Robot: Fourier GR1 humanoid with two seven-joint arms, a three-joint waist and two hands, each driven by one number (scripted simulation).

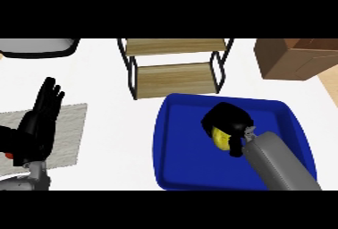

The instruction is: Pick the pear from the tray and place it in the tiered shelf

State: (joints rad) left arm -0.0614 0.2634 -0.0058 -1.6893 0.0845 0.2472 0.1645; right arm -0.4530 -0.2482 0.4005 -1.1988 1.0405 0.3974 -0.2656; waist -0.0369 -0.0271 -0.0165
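Fingers of the black right hand (pixel 226 120) curl over the yellow pear (pixel 220 136), gripping it near the middle of the deep blue plastic tray (pixel 173 147). Beyond the tray's far edge, toward the counter's back, stands the black-framed wooden tiered shelf (pixel 175 67), just beside it. At the counter's left edge the left hand (pixel 41 120) rests open, well apart.

One head cam, steep down onto counter (pixel 119 134) (no 2nd view).
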